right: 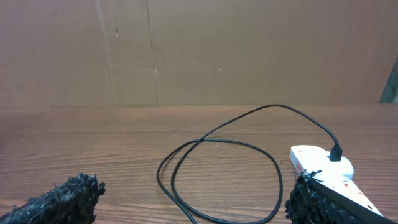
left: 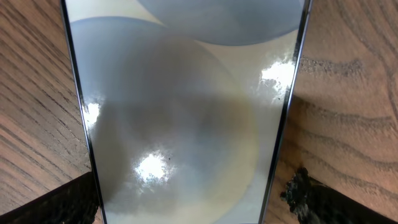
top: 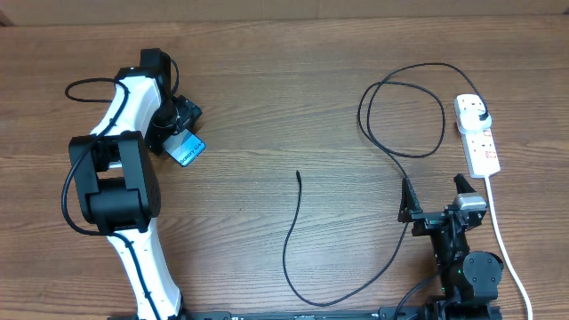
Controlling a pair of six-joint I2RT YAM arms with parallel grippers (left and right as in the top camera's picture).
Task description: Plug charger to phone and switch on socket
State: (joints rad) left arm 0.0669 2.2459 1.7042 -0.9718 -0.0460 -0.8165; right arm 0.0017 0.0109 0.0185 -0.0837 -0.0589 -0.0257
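At ten o'clock, the phone (top: 188, 148) is straddled by the released left gripper (left: 186, 202); the right gripper (top: 434, 187) is seen released at three o'clock.

One phone (top: 188, 148) is counted on the one surface (top: 293, 80), at the left. One charger (top: 285, 253) is seen, a single black cable, with one plug (top: 480, 114) at its far right end. One socket (top: 478, 133), a white power strip, is found at the far right. Two arms are counted, the left arm (top: 133, 107) and the right arm (top: 467, 267), and two tools, the left tool (top: 183, 126) and the right tool (top: 434, 185).
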